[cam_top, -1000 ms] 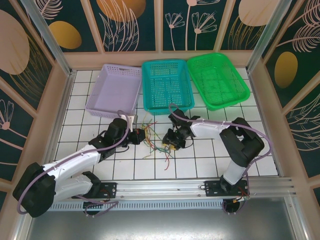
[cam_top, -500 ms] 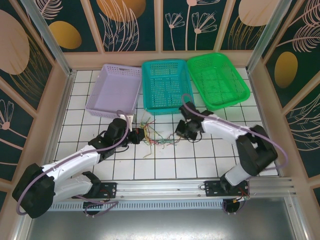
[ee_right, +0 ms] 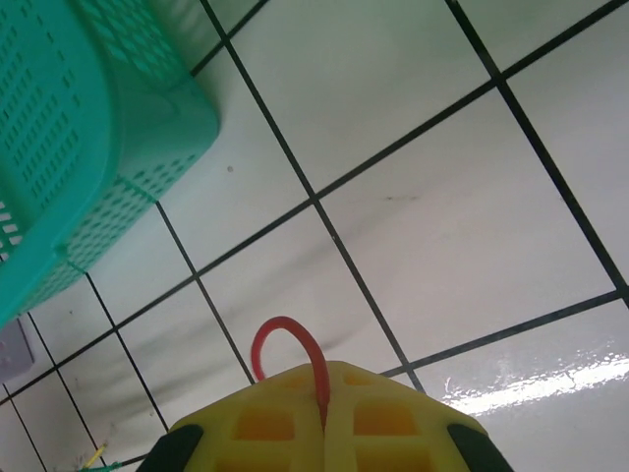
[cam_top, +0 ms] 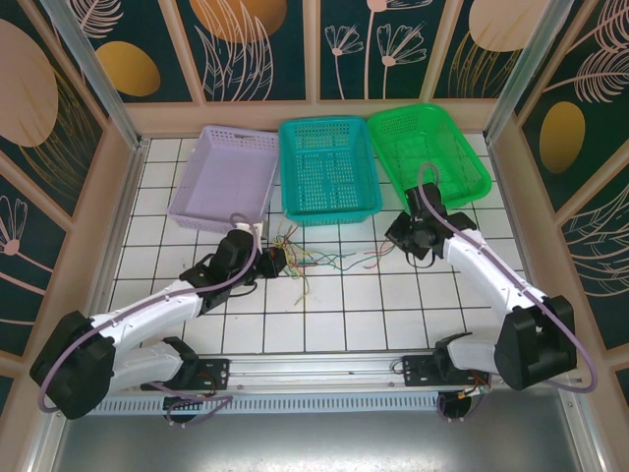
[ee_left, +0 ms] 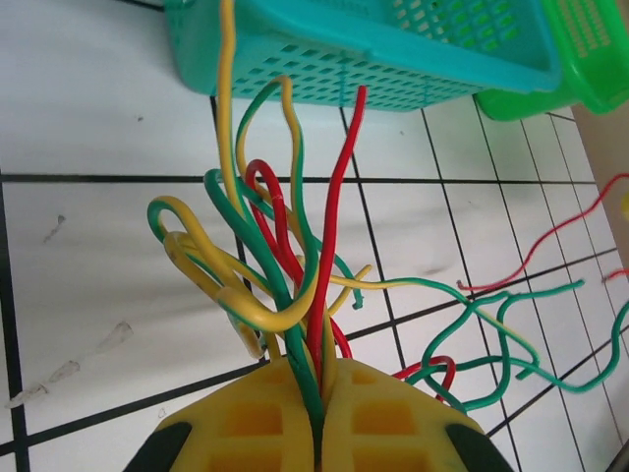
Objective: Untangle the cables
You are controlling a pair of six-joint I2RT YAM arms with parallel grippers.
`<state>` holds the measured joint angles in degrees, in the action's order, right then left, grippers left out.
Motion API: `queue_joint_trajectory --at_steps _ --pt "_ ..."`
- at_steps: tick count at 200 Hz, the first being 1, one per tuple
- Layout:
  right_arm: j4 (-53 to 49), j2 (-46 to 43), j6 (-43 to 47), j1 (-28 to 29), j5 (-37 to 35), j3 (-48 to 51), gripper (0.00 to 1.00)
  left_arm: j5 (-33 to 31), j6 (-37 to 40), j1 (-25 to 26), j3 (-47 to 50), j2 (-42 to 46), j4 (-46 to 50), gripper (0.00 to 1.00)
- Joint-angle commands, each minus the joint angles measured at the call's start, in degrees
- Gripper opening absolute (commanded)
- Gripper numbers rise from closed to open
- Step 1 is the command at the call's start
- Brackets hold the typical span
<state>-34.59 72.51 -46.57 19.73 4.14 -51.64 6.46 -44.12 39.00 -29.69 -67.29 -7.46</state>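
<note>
**Top view.** The cables (cam_top: 316,264) lie loose on the white tiled table (cam_top: 393,315), near its middle and just in front of the teal basket (cam_top: 327,169). That basket stands along the far edge between a purple basket (cam_top: 224,177) and a green basket (cam_top: 429,157). The left pincer (cam_top: 274,262) sits at the left end of the bunch, closed on it, and the strands fan out from it toward the right. The right pincer (cam_top: 396,240) is at the right end of the spread, in front of the green basket's near left corner. A thin red strand runs toward it, but this view is too small to show the grip.

**Left wrist view.** The left pincer (ee_left: 319,383) has its yellow fingers (ee_left: 251,423) pressed together on a bundle of green, yellow and red cables (ee_left: 285,265) that rises out of the seam. The strands curl up toward the teal basket (ee_left: 393,59). Further green and red lengths trail off to the right across the tiles.

**Right wrist view.** The right pincer (ee_right: 324,388) is closed tight on a single red cable (ee_right: 285,334). A short loop of it arches out of the seam to the left and drops behind the finger. A corner of the teal basket (ee_right: 88,147) lies well apart at the upper left.
</note>
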Motion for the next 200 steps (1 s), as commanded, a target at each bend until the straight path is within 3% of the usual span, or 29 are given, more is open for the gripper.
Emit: queue_joint_trajectory --at_steps 1,97,151,200 --pt "0.1 -1.2 -0.2 0.0 -1.0 2.7 0.00 -2.7 -3.6 -0.3 0.1 -1.7 -2.3 0.00" --pt "2.6 -6.3 0.7 0.0 -3.7 3.4 0.00 -4.5 -7.8 -0.3 -1.2 -7.7 -1.6 0.00" --pt "-0.9 -3.3 -3.8 -0.1 -3.4 8.6 0.46 -6.6 -7.9 -0.3 -2.4 -8.3 0.5 0.00" --pt "-1.8 -4.3 -3.0 1.2 -4.8 8.8 0.49 -7.8 -6.6 -0.3 -2.3 -7.5 1.6 0.00"
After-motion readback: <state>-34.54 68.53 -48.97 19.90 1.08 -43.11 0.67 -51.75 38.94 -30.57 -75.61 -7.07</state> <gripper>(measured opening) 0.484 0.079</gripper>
